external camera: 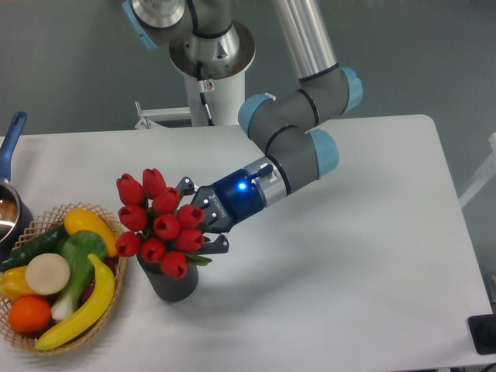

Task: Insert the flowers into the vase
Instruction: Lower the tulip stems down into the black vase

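A basket [116,298] of plastic fruit sits just left of the vase [169,283] on the white surface [349,271]. The flowers [159,223] lean over the vase's mouth, stems hidden. Behind them the gripper [203,225] is clamped on the bunch.

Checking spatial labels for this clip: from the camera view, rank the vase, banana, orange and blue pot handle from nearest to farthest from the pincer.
1. vase, just below the pincer
2. banana, in the basket, left
3. orange, basket's lower left
4. blue pot handle, far left edge; close to the orange's distance
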Action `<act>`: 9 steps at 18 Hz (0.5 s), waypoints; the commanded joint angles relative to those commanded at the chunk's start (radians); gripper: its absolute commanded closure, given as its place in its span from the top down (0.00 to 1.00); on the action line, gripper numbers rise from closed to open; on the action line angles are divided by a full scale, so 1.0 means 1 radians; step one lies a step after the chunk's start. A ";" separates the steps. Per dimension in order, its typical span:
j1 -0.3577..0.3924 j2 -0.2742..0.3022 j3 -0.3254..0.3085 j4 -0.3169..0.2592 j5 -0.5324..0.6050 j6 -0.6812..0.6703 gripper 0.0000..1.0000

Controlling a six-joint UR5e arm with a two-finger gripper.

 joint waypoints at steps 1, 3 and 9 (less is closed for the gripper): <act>0.000 -0.003 -0.002 0.000 0.000 0.002 0.36; 0.000 -0.006 -0.012 0.002 0.000 0.009 0.36; 0.018 -0.005 -0.038 0.003 -0.002 0.031 0.36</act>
